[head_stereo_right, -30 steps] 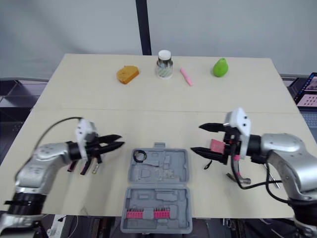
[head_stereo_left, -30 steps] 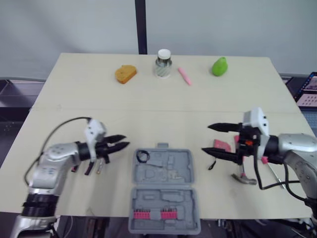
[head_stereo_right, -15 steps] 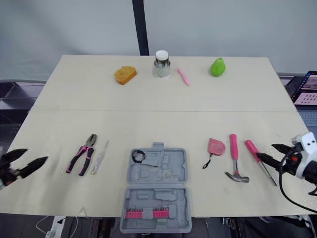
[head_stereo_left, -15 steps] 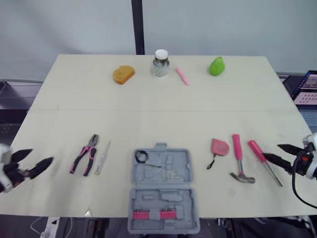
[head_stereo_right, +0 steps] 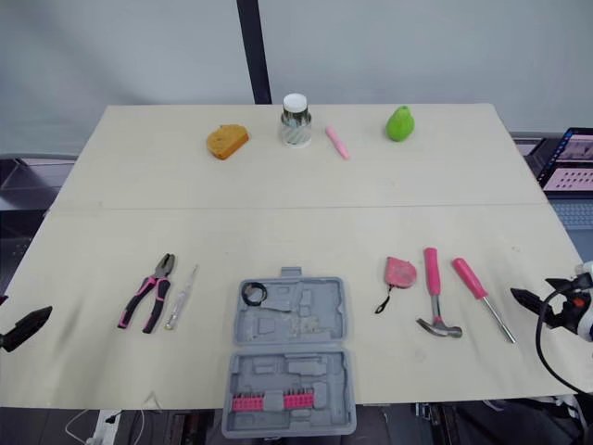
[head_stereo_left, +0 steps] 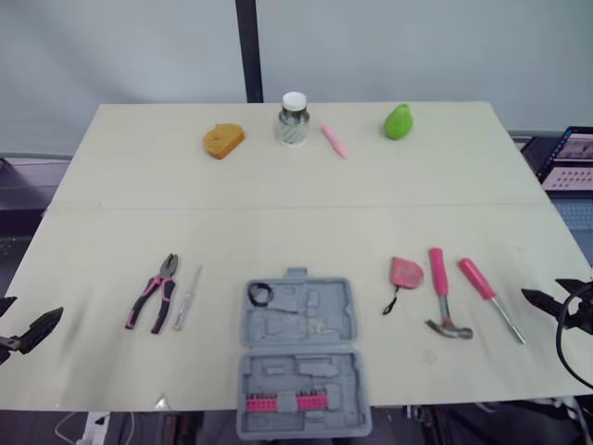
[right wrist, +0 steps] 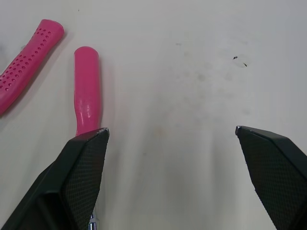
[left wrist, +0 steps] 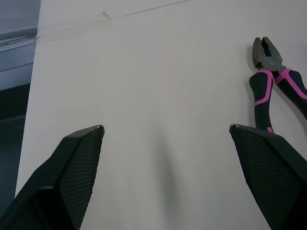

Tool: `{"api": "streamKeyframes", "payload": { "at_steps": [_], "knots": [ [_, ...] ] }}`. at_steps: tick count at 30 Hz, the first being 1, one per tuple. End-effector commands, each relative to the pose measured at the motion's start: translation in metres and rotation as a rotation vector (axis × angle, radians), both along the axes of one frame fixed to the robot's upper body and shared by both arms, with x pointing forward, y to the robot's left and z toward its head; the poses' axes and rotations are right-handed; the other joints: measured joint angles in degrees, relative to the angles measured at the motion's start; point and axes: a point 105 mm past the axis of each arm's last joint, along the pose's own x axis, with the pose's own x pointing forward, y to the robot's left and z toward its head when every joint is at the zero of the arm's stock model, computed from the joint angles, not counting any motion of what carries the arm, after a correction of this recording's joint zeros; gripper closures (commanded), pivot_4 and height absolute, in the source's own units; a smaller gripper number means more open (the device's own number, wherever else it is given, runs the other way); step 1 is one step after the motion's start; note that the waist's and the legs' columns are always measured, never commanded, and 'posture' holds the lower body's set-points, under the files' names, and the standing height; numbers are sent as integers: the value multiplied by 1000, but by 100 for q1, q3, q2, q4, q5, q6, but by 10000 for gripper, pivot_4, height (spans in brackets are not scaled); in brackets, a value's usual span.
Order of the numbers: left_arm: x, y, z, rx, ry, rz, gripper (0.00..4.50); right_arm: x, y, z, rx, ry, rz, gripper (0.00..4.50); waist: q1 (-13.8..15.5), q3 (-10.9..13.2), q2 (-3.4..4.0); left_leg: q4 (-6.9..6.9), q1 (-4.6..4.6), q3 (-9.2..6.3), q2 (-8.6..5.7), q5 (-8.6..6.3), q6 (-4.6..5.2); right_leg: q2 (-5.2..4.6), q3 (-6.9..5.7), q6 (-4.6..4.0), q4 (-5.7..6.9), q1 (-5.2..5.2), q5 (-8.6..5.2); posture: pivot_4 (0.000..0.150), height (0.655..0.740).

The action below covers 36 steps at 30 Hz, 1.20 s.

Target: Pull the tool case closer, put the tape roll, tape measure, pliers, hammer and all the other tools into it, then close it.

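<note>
Tool case: the tool case (head_stereo_left: pixel 303 362) lies open and flat in the middle of the tabletop (head_stereo_left: pixel 296 209), at the front edge. Its near half holds a row of pink bits.
Tape roll: the tape roll (head_stereo_left: pixel 262 294), a small black ring, lies inside the case in the far left corner of the far half.
Pliers: the pliers (head_stereo_left: pixel 156 292) lie on the tabletop to the left of the case, apart from it, with the jaws pointing away from the robot.
Slim screwdriver: the slim screwdriver (head_stereo_left: pixel 187 297) lies just beside the pliers, between them and the case.
Tape measure: the tape measure (head_stereo_left: pixel 405 273), pink, lies to the right of the case with its cord trailing toward the front.
Hammer: the hammer (head_stereo_left: pixel 441 295) lies just right of the tape measure, pink handle pointing away, head toward the front.
Pink screwdriver: the pink screwdriver (head_stereo_left: pixel 486 292) lies right of the hammer, near it but not touching.
Left claw: the left claw (left wrist: pixel 165 127) hangs over the left front corner of the tabletop, spread wide and holding nothing, well apart from the case. The pliers lie near one finger.
Right claw: the right claw (right wrist: pixel 171 129) hangs at the right front edge, spread wide and empty. One of its fingers (right wrist: pixel 76 182) crosses in front of the pink screwdriver's shaft.
Far edge: an orange sponge (head_stereo_left: pixel 222 141), a jar (head_stereo_left: pixel 293 120), a pink pen (head_stereo_left: pixel 333 141) and a green pear (head_stereo_left: pixel 398 121) stand in a row, well away from the tools.
</note>
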Motion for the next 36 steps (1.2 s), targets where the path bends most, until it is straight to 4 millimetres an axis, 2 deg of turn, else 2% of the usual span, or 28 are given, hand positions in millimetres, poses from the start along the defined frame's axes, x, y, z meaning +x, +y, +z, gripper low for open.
{"api": "streamKeyframes", "payload": {
  "at_steps": [1, 5, 8, 12, 15, 18, 22, 27, 36],
  "knots": [
    [7, -5, 5, 46, -8, -33, 200, 4, 3, 22, -28, -61, 39, 0, 1, 0, 0, 0, 0, 0, 0, 0, 0, 0, 0, 0, 0, 0, 0, 1500, 7400],
    [35, -49, 8, 95, -2, -228, 200, 9, 53, 28, 8, -104, 171, 0, 32, -2, 0, -1, -1, -1, 3, -2, -2, 1, 0, 0, 0, -1, 0, 1500, 7400],
    [59, -98, 15, 73, -38, -400, 200, 10, 88, 28, 21, -119, 192, 0, 111, -2, 0, 2, -3, -7, 3, -5, -7, 0, 1, -3, 6, 0, 2, 1500, 7400],
    [77, -151, 23, 38, -72, -573, 200, 6, 129, 26, 62, -100, 197, 0, 171, -3, 4, 3, -3, -5, 0, -6, -7, 2, 9, -5, 11, -7, 4, 1500, 7400],
    [81, -203, 28, 7, -96, -769, 200, 2, 154, 18, 55, -62, 167, 0, 181, -4, 5, 5, -3, -5, 1, -4, -6, 6, 9, -5, 19, -8, 4, 1500, 7400],
    [78, -240, 28, -11, -92, -914, 0, -3, 171, 17, 65, -39, 174, 9461, 184, -4, 5, 6, -3, -1, -1, -2, -3, 7, 13, -5, 19, -8, 4, 1500, 7400],
    [69, -285, 26, -22, -82, -1114, 0, -11, 193, 10, 78, 11, 187, 28902, 178, -4, 4, 6, -1, 6, 0, -1, -1, 13, 19, -5, 19, -9, 3, 1500, 7400],
    [63, -317, 27, -31, -110, -1239, 0, -11, 201, 3, 70, 46, 124, 28902, 186, -4, 4, 7, 0, 11, -1, 1, 3, 14, 26, -5, 18, -9, 3, 1500, 7400],
    [61, -339, 14, 10, -119, -1327, 0, -1, 216, -16, 94, 118, -7, 28902, 180, -4, 4, 7, 0, 16, 0, 3, 4, 18, 32, -5, 18, -13, 3, 1500, 7400]
  ]
}}
